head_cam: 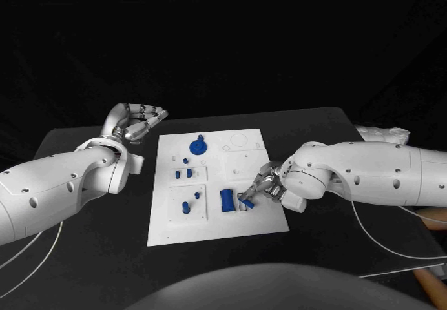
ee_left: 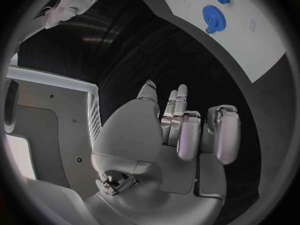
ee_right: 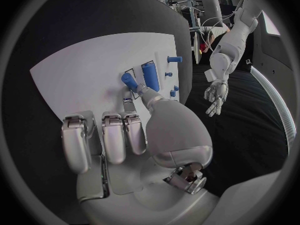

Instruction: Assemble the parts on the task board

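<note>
The white task board [head_cam: 214, 223] lies mid-table. On it are a blue gear [head_cam: 197, 146], small blue pegs [head_cam: 183, 173] and a blue block [head_cam: 227, 199]. My right hand [head_cam: 261, 186] is over the board's right near part. Its thumb and one finger pinch a small blue cylinder [ee_right: 129, 80] right beside the blue block [ee_right: 150, 75], while its other fingers are curled in. My left hand [head_cam: 138, 119] hovers off the board's far left corner, holding nothing, fingers loosely bent. The left wrist view shows the gear [ee_left: 214, 16] on the board [ee_left: 256, 45].
Black table [head_cam: 93, 245] surrounds the board. A white object [head_cam: 384, 134] lies at the table's far right edge. Thin white cables [head_cam: 391, 252] trail from both arms over the near table.
</note>
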